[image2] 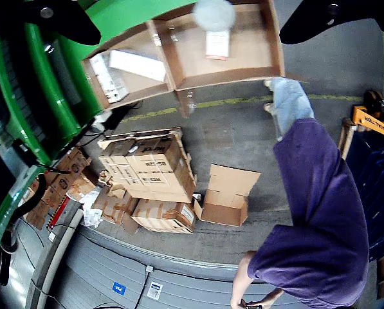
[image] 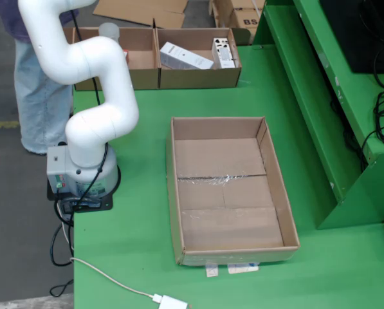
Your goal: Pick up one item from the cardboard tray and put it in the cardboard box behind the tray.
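The cardboard tray [image: 233,190] lies in the middle of the green table, and I see nothing in it. Behind it stand two open cardboard boxes. The right box [image: 198,76] holds a long white carton [image: 185,56] and a second white item [image: 224,53]. The left box [image: 143,77] is partly hidden by my white arm [image: 82,58], with a translucent round container [image: 108,30] at its far side. My gripper is out of the view from above. In the view that rides on the gripper, the gripper [image2: 190,32] is open above the boxes [image2: 179,80], with black fingers [image2: 56,16] wide apart and nothing between them.
The arm's base [image: 82,174] stands at the table's left edge, with a white cable [image: 108,277] trailing to the front. Green shelving [image: 320,96] rises along the right. A person in a purple shirt [image2: 320,212] stands to the left of the boxes, near stacked cartons [image2: 146,180] on the floor.
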You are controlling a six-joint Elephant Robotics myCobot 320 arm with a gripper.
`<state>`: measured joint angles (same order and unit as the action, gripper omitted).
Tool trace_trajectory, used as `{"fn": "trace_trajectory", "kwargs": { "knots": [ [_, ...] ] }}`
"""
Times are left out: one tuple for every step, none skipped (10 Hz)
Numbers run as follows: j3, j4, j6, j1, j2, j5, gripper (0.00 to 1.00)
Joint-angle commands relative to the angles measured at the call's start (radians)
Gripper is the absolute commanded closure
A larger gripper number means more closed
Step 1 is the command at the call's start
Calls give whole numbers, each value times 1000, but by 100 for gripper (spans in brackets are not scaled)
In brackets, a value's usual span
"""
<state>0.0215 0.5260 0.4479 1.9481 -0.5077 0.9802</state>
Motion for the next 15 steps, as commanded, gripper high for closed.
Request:
{"fn": "trace_trajectory", "kwargs": {
  "knots": [
    [-21,142,-32,-80,174,13,0],
    [-21,207,-21,-106,223,43,0],
    [-21,262,-14,-129,265,65,0],
    [-21,319,-8,-155,309,93,0],
    [-21,392,-18,-206,373,128,0],
    [-21,448,-13,-249,420,150,0],
    [-21,508,-7,-300,466,173,0],
    [-21,508,-7,-300,466,173,0],
    [-21,560,12,-374,523,188,0],
    [-21,575,28,-424,564,199,0],
    [-21,584,68,-491,616,226,0],
    [-21,612,91,-554,653,269,0],
    [-21,636,74,-643,679,314,0],
    [-21,640,36,-749,690,344,0],
    [-21,634,-9,-854,692,356,0]
  ]
}}
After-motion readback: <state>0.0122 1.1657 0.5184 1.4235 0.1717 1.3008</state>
